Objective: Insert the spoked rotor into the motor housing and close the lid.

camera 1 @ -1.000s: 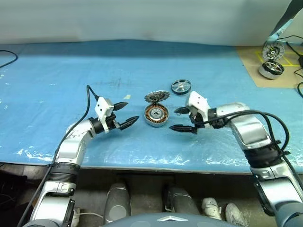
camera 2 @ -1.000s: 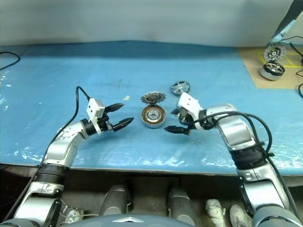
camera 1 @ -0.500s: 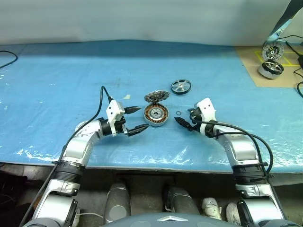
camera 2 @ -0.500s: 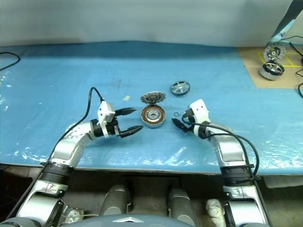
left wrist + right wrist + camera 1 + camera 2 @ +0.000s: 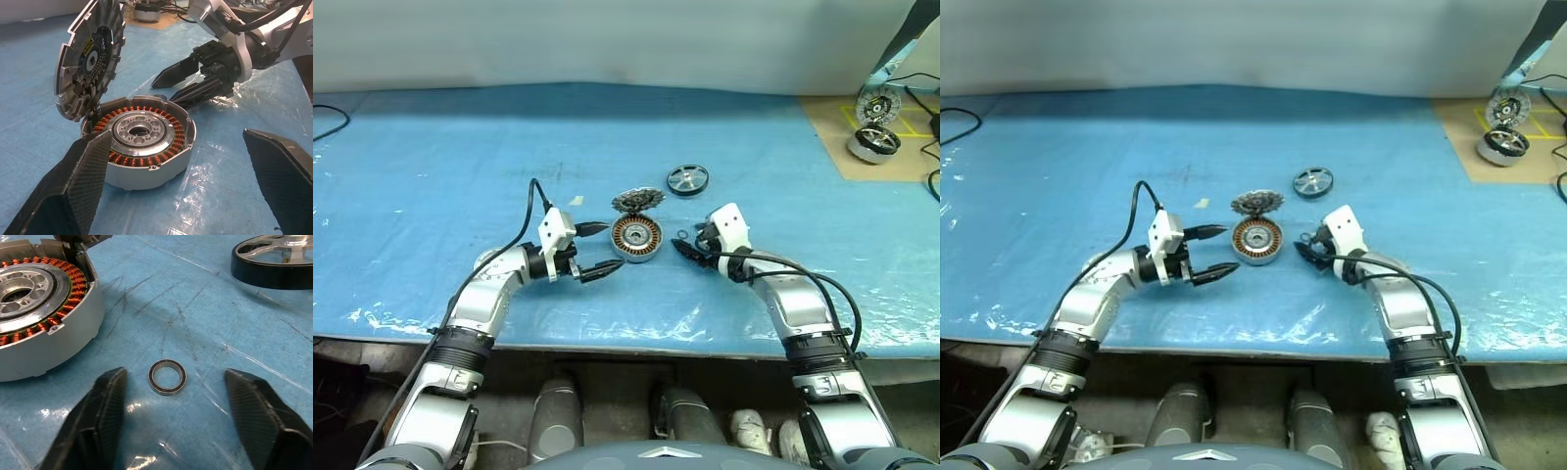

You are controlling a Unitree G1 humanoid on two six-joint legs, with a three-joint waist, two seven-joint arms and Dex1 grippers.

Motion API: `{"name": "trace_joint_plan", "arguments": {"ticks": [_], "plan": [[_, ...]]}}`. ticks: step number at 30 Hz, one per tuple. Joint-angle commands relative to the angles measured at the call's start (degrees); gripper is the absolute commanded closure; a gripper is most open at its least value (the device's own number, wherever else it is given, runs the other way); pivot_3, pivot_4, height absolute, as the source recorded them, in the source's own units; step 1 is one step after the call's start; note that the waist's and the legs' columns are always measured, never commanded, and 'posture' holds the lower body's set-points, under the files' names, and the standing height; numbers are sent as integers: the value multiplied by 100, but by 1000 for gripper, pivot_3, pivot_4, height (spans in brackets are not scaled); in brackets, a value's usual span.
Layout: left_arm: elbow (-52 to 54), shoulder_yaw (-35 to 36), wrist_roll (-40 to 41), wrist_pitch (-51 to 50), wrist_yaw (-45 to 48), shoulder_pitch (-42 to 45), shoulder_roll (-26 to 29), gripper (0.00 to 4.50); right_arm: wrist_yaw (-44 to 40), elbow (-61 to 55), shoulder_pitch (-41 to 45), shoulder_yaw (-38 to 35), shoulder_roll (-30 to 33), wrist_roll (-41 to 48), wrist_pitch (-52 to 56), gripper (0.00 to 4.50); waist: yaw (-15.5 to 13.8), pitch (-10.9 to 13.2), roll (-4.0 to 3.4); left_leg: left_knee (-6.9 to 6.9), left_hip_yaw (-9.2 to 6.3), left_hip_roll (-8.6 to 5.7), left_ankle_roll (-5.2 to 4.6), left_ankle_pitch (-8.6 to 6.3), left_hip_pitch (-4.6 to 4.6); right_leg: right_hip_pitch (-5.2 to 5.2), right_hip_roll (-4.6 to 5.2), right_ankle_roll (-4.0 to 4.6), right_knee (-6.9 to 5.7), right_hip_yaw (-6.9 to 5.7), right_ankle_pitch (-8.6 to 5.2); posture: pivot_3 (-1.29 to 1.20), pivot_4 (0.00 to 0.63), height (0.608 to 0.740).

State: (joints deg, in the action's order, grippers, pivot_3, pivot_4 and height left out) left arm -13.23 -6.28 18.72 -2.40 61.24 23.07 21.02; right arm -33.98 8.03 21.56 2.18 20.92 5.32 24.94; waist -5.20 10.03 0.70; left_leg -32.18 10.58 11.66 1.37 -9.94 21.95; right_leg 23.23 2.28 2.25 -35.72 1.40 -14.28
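Your motor housing (image 5: 636,238) sits mid-desk (image 5: 431,166), lid (image 5: 638,201) tilted up on its far rim. Left fingers (image 5: 599,272) spread, empty, just left of it. Right fingers (image 5: 105,406) apart, straddling a small ring (image 5: 167,377), no contact. Spoked rotor (image 5: 687,180) lies behind, untouched.

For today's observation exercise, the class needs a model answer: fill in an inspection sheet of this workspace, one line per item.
Surface: blue plastic sheet over the table, wrinkled near the front edge.
Job's things: motor housing open, copper windings visible, no rotor in it; lid hinged upright at its far rim; spoked rotor lies apart, farther back.
Clutter: small metal ring on the sheet beside the housing.
Grippers: left gripper open beside the housing; right gripper jaws apart on either side of the small ring, holding nothing.
Cables: black cable looping off the left wrist.
Surroundings: brown cardboard with silver motors at far right.
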Motion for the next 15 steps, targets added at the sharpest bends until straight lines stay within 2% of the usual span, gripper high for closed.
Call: {"name": "trace_joint_plan", "arguments": {"ticks": [1, 5, 6, 15], "plan": [[117, 38, -26, 123, 24, -3, 30, 0, -21, 27, -51, 64, 37, -9, -52, 2271, 0, 0, 0, -1, 0, 0, 0, 0, 0, -1, 0, 0, 0, 0, 0, 0, 150, 740], [131, 50, -32, 122, -3, -14, 40, 0, -33, 74, -30, 75, 72, -9, -10, 3711, 0, 0, 0, -1, 0, 0, 0, 0, 0, -1, 0, 0, 0, 0, 0, 0, 150, 740], [132, 53, -33, 122, -6, -15, 41, 0, -38, 84, -26, 75, 82, -10, -2, 3921, -1, 0, 0, -1, 0, 0, 0, 0, 0, -1, 0, 0, 0, 0, 0, 0, 150, 740], [148, 80, -14, 120, -43, -21, 39, 0, -407, -590, 38, -14, 192, 373, 305, 3922, -7, 0, 0, -2, 0, 0, 0, 0, -1, -2, 0, 0, 0, 0, 0, 0, 150, 740]]}}
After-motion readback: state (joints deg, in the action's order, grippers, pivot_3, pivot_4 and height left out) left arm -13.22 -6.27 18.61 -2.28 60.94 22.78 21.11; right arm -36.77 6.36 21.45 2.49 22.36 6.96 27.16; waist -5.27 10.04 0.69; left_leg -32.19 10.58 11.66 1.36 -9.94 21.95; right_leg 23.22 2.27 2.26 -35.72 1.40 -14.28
